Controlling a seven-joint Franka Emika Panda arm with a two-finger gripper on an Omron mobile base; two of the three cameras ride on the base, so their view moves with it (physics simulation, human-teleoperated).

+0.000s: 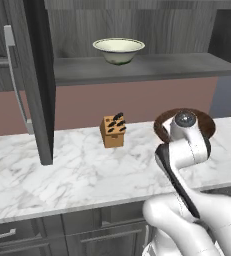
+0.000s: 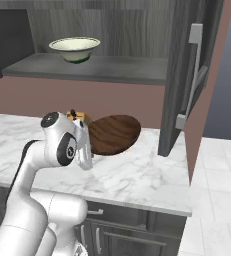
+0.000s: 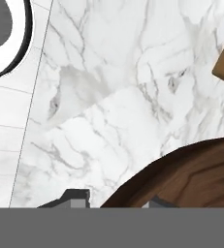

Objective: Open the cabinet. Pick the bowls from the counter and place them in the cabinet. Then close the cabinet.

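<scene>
One bowl is already shelved, one is in hand. Nearest the base, the gripper [image 3: 116, 201] is narrowed on the rim of the dark wooden bowl [image 2: 113, 134], a fingertip [image 3: 74, 197] outside the wall and the other inside, as the hand view shows. From the right base view the bowl looks tilted and raised off the counter [image 2: 137, 180], though how far clear of the marble I cannot tell. Just behind it stands the small tan knife block [image 1: 112, 131]. Farther back and above, the cabinet [image 1: 137, 65] stands with both doors swung wide, and the cream-white bowl [image 1: 118, 50] rests upright on its shelf. The step in hand appears to be carrying the second bowl up. The next move likely calls for lifting it over the shelf edge, setting it beside the white one without knocking it, then letting go and shutting both doors.
</scene>
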